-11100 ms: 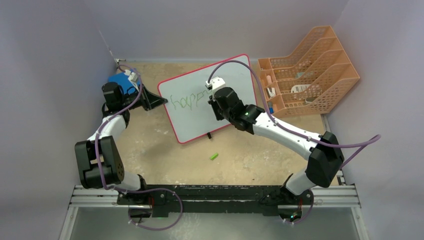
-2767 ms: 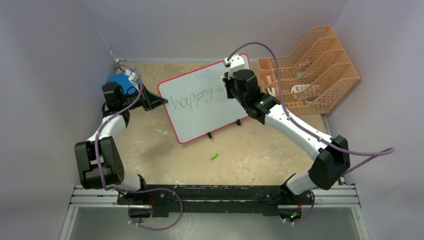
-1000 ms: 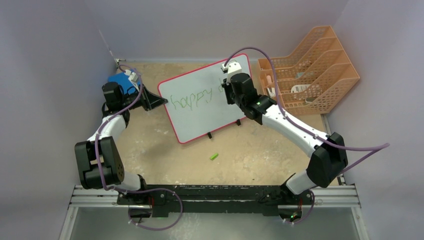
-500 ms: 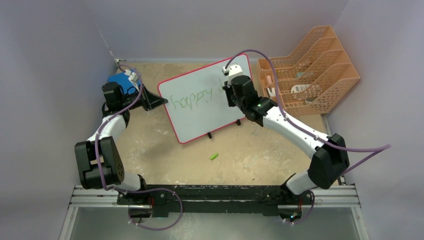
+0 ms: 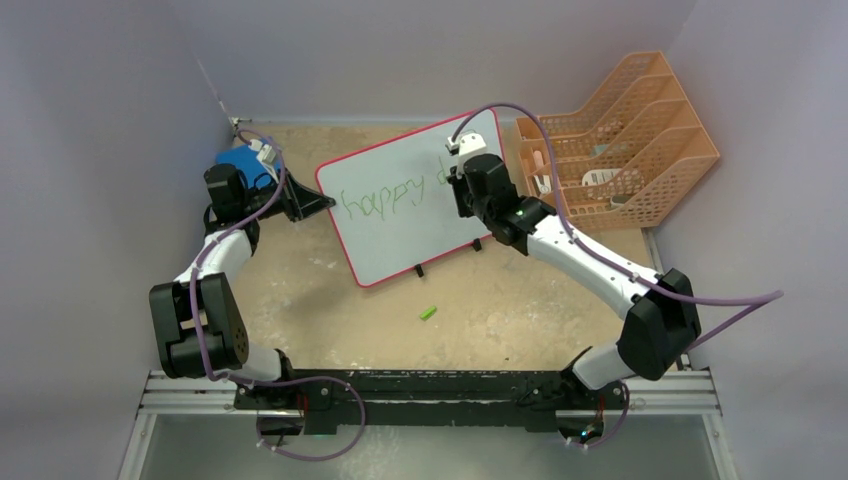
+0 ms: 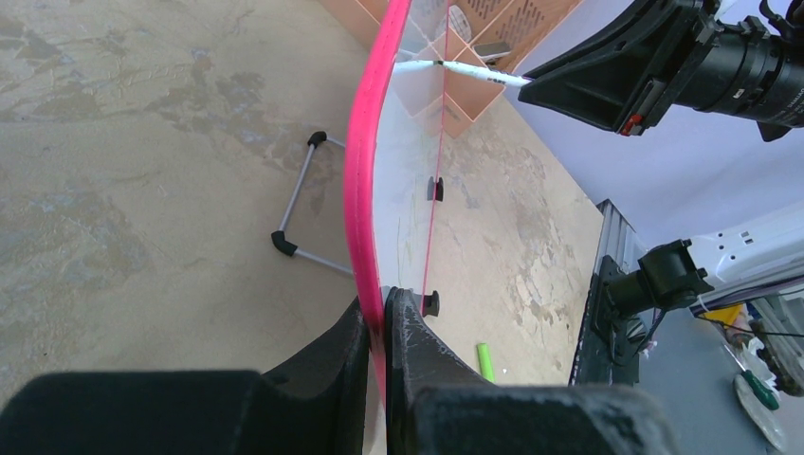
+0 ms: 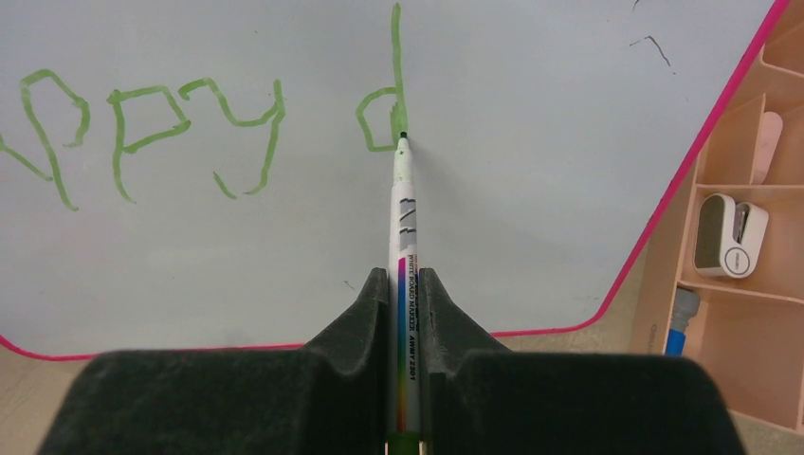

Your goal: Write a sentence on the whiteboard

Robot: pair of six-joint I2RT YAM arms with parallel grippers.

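Marker (image 7: 402, 213) clamped in right gripper (image 7: 403, 282) touched the whiteboard (image 7: 550, 104) at centre frame, beside a green "d" (image 7: 395, 66); left gripper (image 6: 377, 318) pinched its rim. Pushing harder could tip it.

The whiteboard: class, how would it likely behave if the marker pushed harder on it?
The whiteboard looks flat and stiff, unlikely to flex. Propped on a thin wire stand, it could tip or slide; the left claw pinching its rim likely steadies it.
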